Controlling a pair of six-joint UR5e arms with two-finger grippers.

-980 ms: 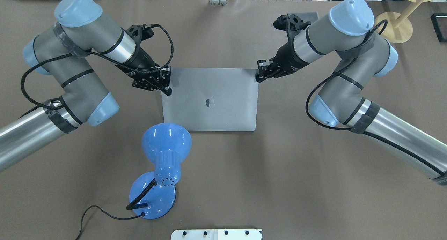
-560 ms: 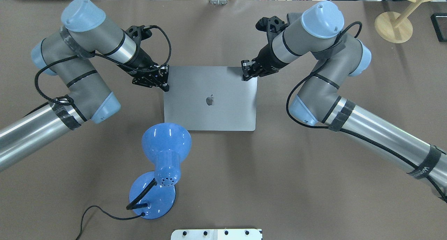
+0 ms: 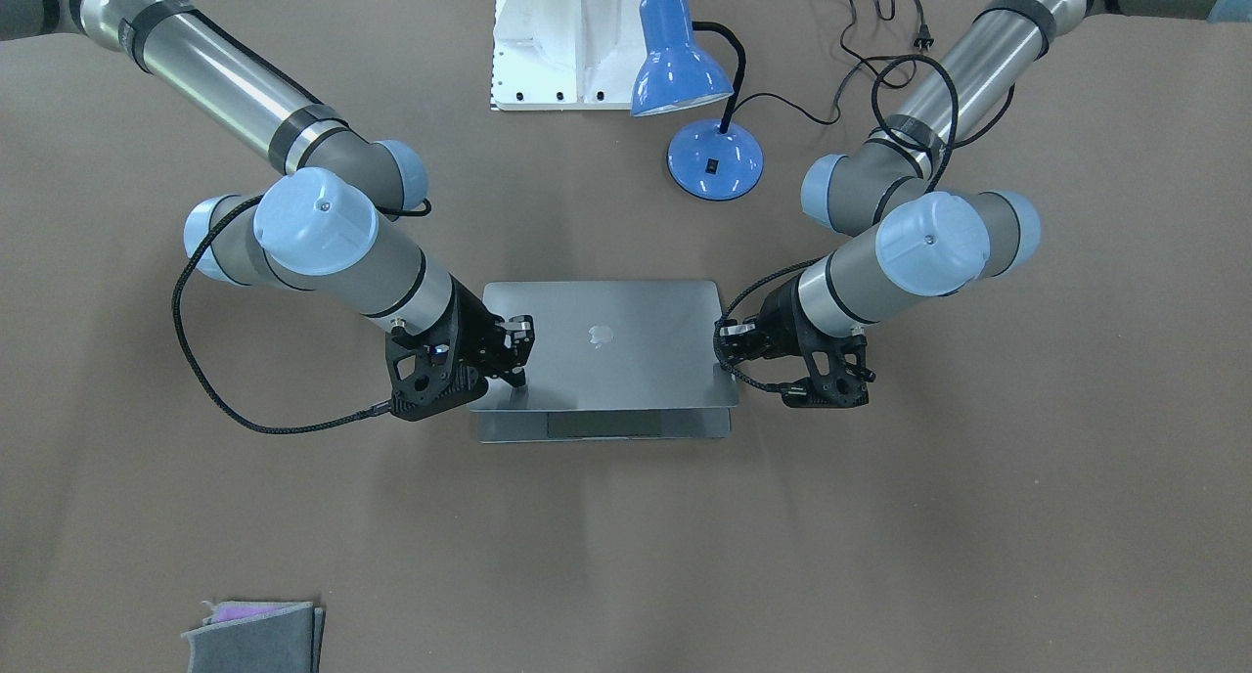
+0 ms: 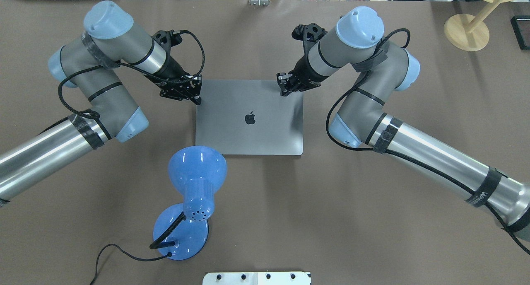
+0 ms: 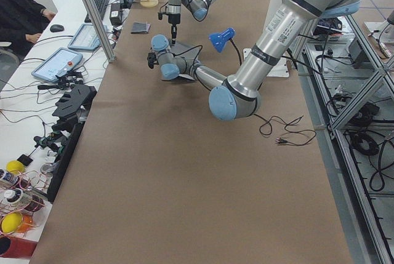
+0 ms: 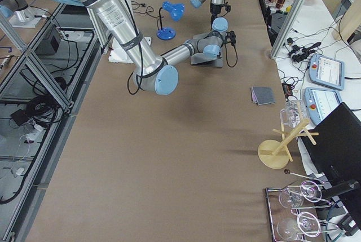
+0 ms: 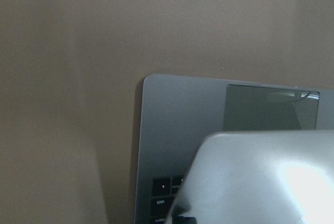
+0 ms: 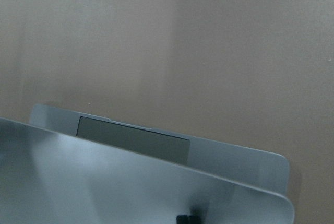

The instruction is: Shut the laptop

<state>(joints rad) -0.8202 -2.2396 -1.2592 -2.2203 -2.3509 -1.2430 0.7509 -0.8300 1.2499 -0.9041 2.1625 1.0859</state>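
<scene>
Brown covering is spread over the whole table; across it the left arm and the right arm are bent inward from either side, so that both wrists are brought to the far corners of one object.

Mid-table the laptop is set squarely, its hinge toward the robot; the lid, marked by a dark apple logo, is tilted low over the base but is not shut; in the front-facing view a strip of palm rest and the trackpad is left showing beyond the lid's free edge, and a gap under the lid is confirmed by both wrist views.

On the robot's side of the laptop a blue desk lamp is stood, its shade just beside the laptop's near left corner.

Well apart, at the operators' edge, a small grey folded cloth is laid.

At the lid's left far corner the left gripper is held, at the right far corner the right gripper; both grippers' fingers are closed.
</scene>
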